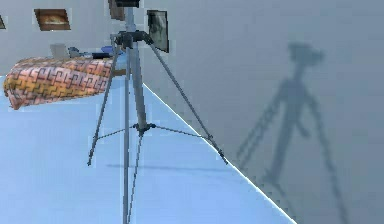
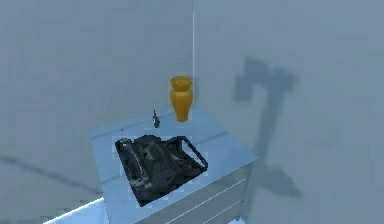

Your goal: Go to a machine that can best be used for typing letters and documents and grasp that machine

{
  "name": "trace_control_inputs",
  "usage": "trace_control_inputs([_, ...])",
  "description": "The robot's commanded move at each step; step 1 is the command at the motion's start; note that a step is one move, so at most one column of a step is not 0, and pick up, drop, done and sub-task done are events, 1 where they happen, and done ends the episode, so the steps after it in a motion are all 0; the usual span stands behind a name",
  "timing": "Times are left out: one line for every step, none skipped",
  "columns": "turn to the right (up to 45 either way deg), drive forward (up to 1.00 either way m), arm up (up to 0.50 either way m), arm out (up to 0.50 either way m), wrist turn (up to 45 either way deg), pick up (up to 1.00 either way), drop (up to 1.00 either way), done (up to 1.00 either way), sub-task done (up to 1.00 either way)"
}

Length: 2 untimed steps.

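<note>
A dark, boxy machine with black and grey parts lies on top of a pale blue-grey cabinet in the arm side view's lower middle. It could be a typewriter, but its keys cannot be made out. It takes up the near left part of the cabinet's top.
An orange vase and a small dark object stand at the cabinet's far edge against a grey wall. In the forward view a tall tripod with a camera stands on light blue floor. A bed with a patterned orange blanket lies at the far left.
</note>
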Motion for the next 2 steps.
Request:
trace_control_inputs([0.0,0.00,0.30,0.00,0.0,0.00,0.00,0.00,0.00])
trace_control_inputs([0.0,0.00,0.00,0.28,0.0,0.00,0.00,0.00,0.00])
